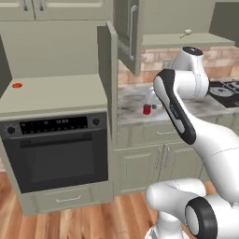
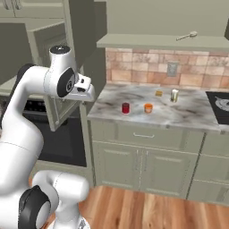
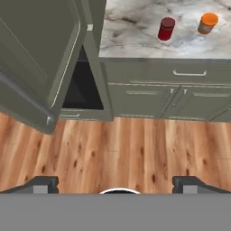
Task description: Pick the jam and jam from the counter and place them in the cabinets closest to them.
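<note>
Pincer (image 3: 115, 182) hangs wide open and empty above the wood floor (image 3: 117, 153); a red jam jar (image 3: 166, 29) stands on the table (image 3: 135, 31), an orange jar (image 3: 207, 23) at its 3 o'clock.

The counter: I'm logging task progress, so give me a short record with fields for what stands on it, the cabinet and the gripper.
counter: grey-white marbled top
red jar: upright on the counter, near its front edge
orange jar: upright, just beside the red jar, apart from it
pale can: upright, further back by the wall
cabinet door: swung open
gripper: open, empty, above the wooden floor
jars placed: none yet
</note>
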Motion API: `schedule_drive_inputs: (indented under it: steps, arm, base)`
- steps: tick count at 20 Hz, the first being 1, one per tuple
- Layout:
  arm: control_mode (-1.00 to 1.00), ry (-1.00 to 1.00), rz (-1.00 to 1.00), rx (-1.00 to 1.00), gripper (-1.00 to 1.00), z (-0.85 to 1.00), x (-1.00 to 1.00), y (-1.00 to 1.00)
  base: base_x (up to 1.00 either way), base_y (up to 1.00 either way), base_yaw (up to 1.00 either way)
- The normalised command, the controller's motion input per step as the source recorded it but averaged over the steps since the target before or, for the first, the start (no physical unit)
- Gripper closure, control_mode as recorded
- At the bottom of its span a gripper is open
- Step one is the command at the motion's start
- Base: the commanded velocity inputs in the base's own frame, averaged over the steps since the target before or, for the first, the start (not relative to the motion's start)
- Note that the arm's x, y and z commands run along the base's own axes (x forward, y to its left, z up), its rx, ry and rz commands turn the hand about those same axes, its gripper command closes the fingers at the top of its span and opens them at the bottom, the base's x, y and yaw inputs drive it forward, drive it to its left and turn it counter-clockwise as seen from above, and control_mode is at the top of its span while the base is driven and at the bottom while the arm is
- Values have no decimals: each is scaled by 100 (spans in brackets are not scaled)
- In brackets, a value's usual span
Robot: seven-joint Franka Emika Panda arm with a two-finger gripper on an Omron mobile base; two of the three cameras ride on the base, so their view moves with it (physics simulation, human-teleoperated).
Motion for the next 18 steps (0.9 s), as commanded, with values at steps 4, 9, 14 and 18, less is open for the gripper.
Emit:
schedule_drive_inputs:
  steps: [4, 9, 14, 18]
  arm:
    - [100, 0, 0, 0, -100, 0, 0, 0]
    - [100, 0, 0, 0, -100, 0, 0, 0]
    - [100, 0, 0, 0, -100, 0, 0, 0]
    - [100, 0, 0, 0, -100, 0, 0, 0]
  base:
    - [-15, -48, 0]
    - [-15, -47, 0]
    - [-14, -45, 0]
    - [-4, -13, -1]
